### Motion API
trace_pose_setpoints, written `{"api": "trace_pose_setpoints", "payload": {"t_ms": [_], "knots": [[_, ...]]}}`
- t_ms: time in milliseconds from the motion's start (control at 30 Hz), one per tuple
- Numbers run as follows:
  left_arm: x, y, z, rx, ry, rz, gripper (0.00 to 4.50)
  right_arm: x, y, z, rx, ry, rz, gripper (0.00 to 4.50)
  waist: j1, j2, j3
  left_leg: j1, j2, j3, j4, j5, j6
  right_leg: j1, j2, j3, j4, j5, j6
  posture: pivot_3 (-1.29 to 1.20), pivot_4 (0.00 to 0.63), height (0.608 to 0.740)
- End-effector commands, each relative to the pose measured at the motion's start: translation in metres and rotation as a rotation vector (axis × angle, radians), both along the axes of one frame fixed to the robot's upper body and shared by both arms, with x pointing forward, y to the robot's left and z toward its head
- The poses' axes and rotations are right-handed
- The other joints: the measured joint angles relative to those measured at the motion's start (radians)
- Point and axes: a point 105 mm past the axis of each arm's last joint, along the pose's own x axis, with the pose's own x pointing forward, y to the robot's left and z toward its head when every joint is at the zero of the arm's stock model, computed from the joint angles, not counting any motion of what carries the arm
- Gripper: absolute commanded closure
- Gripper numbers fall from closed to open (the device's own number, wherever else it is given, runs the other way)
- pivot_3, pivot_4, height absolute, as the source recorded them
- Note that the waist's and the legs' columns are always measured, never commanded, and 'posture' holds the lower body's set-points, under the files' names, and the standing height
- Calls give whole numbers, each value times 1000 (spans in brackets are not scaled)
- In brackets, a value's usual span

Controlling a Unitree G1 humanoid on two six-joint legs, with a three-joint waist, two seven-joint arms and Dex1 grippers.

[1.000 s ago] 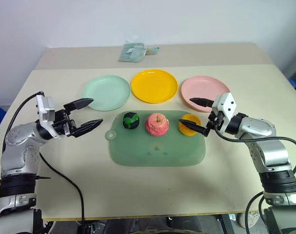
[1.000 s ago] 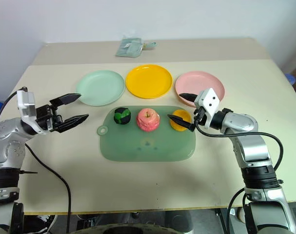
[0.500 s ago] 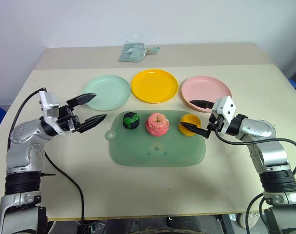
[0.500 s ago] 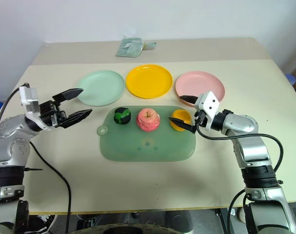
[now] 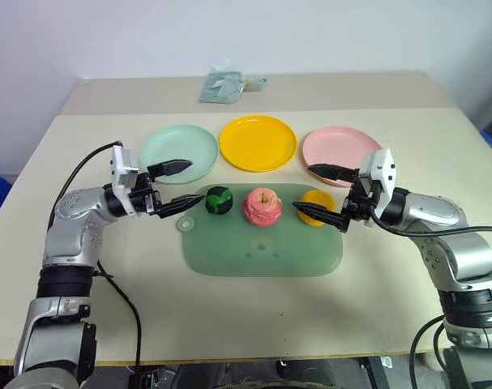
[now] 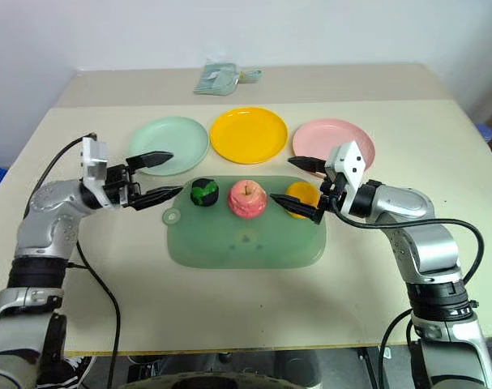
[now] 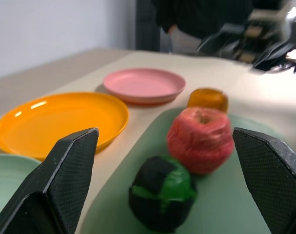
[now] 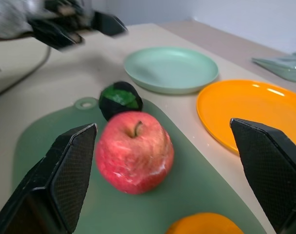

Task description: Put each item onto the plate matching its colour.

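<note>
- The dark green vegetable (image 5: 219, 200), the pinkish-red apple (image 5: 262, 207) and the orange fruit (image 5: 315, 204) all sit in a row on the far part of the translucent green board (image 5: 262, 247); none is on a plate.
- The mint plate (image 5: 179, 152), yellow plate (image 5: 258, 143) and pink plate (image 5: 343, 151) lie bare just beyond the board.
- The left claw (image 5: 181, 184) hangs wide just left of the vegetable, holding nothing.
- The right claw (image 5: 320, 192) stands wide about the orange fruit, not closed on it.
- All three placements remain to be done.
</note>
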Motion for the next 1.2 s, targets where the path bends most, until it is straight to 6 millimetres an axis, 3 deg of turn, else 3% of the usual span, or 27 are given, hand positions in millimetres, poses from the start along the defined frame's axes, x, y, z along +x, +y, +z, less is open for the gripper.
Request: {"api": "trace_pose_setpoints", "payload": {"t_ms": [33, 133, 567, 700, 867, 933, 1100, 1200], "knots": [[8, -12, -6, 40, 6, -18, 0, -13, 4, 22, -6, -43, 39, 36, 0, 0, 0, 0, 0, 0, 0, 0, 0, 0, 0, 0, 0, 0, 0, 0, 150, 740], [13, -26, -15, 80, 5, -51, 0, -21, 5, 22, -53, -29, 61, 36, 2, 0, 0, 0, 0, 0, 0, 0, 0, 0, 0, 0, 0, 0, 0, 0, 150, 740], [23, -36, -53, 214, -3, -77, 0, -17, 5, 21, -42, -48, 12, 36, 2, -1, 0, -1, 0, 0, 1, 0, 0, 0, 0, 0, 0, 0, 0, 0, 150, 740], [25, -36, -52, 197, -28, -72, 1777, -16, 5, 21, -40, -52, 5, 0, 4, -1, 0, -1, 0, 0, 2, 0, 1, 0, 0, 0, 0, 0, 0, 0, 150, 740], [27, -24, -46, 179, -54, -38, 1777, -16, 5, 20, -37, -53, -4, 0, -1, -1, 0, -1, 0, 0, 1, 0, 1, 0, 0, 0, 0, 0, 0, 0, 150, 740], [35, -15, -32, 109, -78, 34, 1777, -17, 6, 20, -35, -55, -3, 0, -1, -1, 0, -1, 0, 0, 1, 0, 1, 0, 0, 0, 0, 0, 0, 0, 150, 740], [73, 21, 18, -44, -203, 418, 1777, -9, 9, 35, 39, -112, -36, 0, 1, -2, 1, -1, 0, 0, 2, 0, 1, 0, 0, 0, 1, 0, 0, 0, 150, 740], [91, 36, 30, -114, -196, 611, 1777, 6, 17, 42, 82, -158, -94, 0, 0, -2, 1, -1, 0, 0, 3, 0, 1, 0, 0, 0, 2, 0, 1, 0, 150, 740]]}}
